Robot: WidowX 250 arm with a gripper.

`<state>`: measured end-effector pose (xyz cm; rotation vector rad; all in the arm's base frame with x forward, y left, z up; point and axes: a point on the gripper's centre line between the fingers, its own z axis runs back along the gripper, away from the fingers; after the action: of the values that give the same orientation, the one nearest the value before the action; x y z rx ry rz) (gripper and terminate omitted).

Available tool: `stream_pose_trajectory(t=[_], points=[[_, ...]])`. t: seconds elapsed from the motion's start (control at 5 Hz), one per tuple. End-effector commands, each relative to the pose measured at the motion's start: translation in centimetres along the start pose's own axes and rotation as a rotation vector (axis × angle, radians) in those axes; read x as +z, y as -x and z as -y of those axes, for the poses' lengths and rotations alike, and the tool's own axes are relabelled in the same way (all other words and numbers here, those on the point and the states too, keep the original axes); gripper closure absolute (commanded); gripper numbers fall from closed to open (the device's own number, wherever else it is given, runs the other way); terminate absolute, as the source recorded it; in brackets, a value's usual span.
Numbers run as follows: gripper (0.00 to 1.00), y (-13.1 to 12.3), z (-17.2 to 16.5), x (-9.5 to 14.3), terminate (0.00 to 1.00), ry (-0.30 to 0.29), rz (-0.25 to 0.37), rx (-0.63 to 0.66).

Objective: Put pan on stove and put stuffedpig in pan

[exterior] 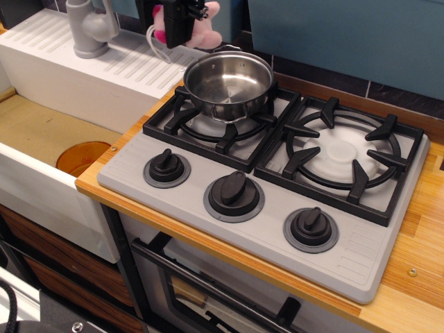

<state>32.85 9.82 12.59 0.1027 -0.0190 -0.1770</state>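
Stuffedpig point(207, 31) in gripper point(182, 28); one pan point(227, 83).

One stove point(388, 239) is recorded, with two grated burners point(345, 158) and three black knobs point(234, 193). One pan point(227, 83), one stuffedpig point(205, 29), one gripper point(175, 21) and one grey faucet point(89, 28) are counted.
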Motion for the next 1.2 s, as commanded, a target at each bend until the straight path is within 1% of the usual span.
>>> stream_pose_trajectory(t=[0.0, 0.2, 0.6, 0.8, 1.0], points=[[0.0, -1.6, 0.0, 1.0, 0.0, -0.031, 0.087, -0.028], [0.0, -1.7, 0.0, 0.9, 0.0, -0.029, 0.093, -0.03], [0.0, -1.6, -0.1, 1.6, 0.0, -0.032, 0.084, -0.028], [0.0, -1.5, 0.2, 2.1, 0.0, -0.002, 0.086, -0.035], [0.0, -1.5, 0.6, 2.3, 0.0, 0.007, 0.09, -0.029]])
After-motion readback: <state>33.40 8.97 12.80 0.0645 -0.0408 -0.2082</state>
